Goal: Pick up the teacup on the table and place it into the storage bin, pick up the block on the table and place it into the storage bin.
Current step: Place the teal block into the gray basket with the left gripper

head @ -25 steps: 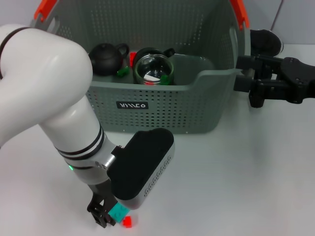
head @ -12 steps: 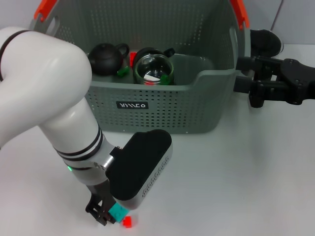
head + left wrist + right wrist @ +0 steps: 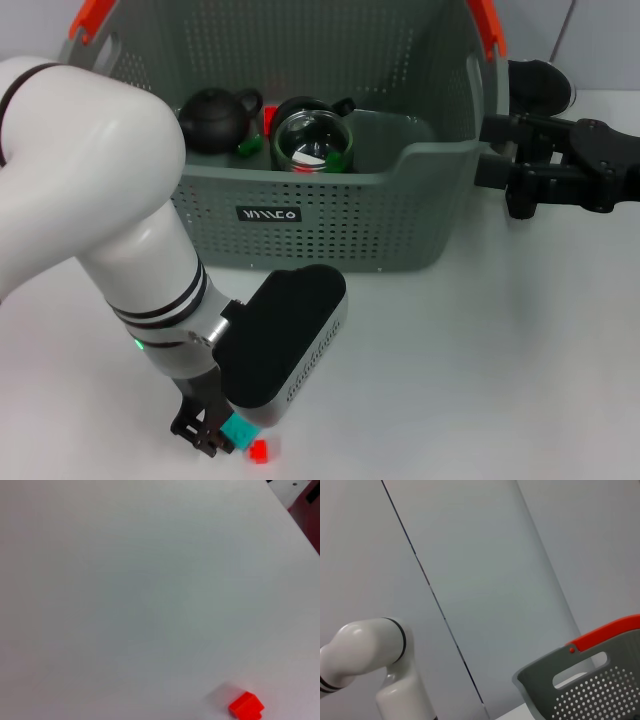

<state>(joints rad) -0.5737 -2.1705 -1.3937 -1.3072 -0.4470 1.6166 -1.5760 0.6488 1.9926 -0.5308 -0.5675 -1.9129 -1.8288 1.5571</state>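
Left gripper [image 3: 212, 437] hangs low over the white table [image 3: 480, 380], near its front edge, at about 7 o'clock from the big grey-green plastic storage bin with holes in its walls [image 3: 330, 215]. Its black fingers are pinching a small teal block [image 3: 238, 433], which sticks out of the fingers toward 4 o'clock. That teal piece looks a bit longer than it is wide, and its long side runs from about 10 o'clock to 4 o'clock. A small bright red block [image 3: 260, 452] lies on the table just beside the teal one, at about 4 o'clock from the fingers. I cannot tell if the two blocks touch. In the left wrist view the red block [image 3: 246, 705] sits alone on the bare table, and it looks chunky, with no clear long side. The storage bin has orange-red handle ends and a small black label with white letters on its front wall. Inside it are a small round dark teapot [image 3: 218, 115] and a clear glass cup with a dark rim [image 3: 311, 140], side by side, with small red and green bits near them. The right gripper [image 3: 505, 165] is parked at 3 o'clock from the bin, just beside its wall, fingers spread apart and holding nothing.
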